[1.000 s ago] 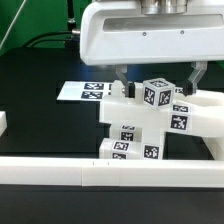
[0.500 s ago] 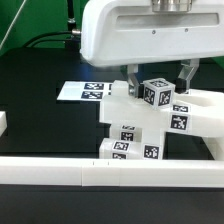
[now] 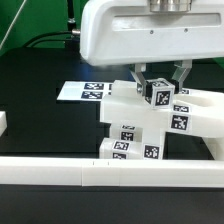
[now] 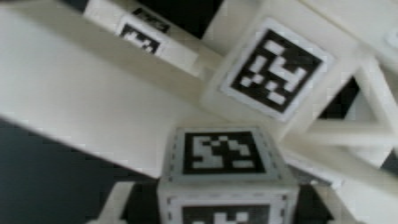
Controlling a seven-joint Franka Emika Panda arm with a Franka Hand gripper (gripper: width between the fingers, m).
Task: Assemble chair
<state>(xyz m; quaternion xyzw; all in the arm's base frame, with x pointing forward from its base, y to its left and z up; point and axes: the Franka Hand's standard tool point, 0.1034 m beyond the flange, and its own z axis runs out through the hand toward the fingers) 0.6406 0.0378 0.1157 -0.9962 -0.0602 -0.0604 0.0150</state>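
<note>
Half enclosing small cube (image 3: 158,94) with pincer (image 3: 160,78) closed, clamping it; hanging directly above that cube, itself topping chair stack (image 3: 120,106) on bench (image 3: 40,130); judging further lowering unneeded.

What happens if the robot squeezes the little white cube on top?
The little cube looks like hard plastic, so it probably won't squish. Its glossy sides might slip a bit. Its flat faces suit the gripper, so it likely won't roll.

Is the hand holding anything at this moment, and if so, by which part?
Yes: the hand holds the small tagged cube across two opposite side faces.
</note>
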